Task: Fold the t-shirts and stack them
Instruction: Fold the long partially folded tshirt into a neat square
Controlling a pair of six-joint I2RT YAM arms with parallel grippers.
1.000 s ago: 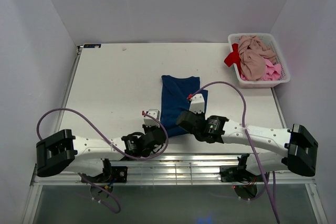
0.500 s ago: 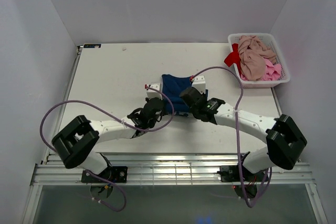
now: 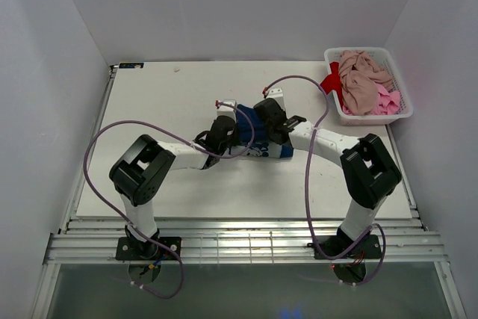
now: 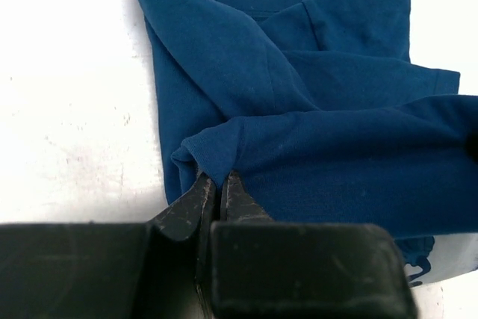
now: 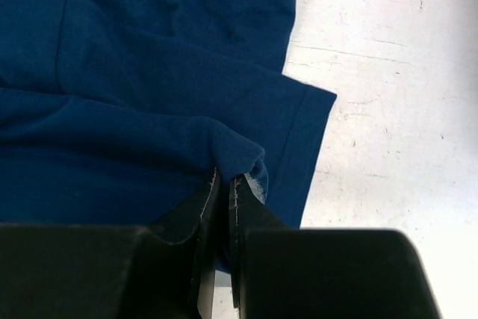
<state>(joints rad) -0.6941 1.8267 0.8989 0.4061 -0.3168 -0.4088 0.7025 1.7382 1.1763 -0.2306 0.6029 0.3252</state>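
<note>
Our left tool (image 4: pixel 219 184) and right tool (image 5: pixel 225 183) are each pinched tight on a corner of the navy t-shirt (image 4: pixel 314 155), half folded on the table (image 3: pixel 157 102) (more shirts (image 3: pixel 358 84) wait in the basket (image 3: pixel 373 119)). If one corner slips, we think the fold lands crooked.

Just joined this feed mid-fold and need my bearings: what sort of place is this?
Probably a lab-style robot test cell, not a home: bare white walls box in a white table, with a white slotted basket of crumpled t-shirts at its far right corner.
</note>
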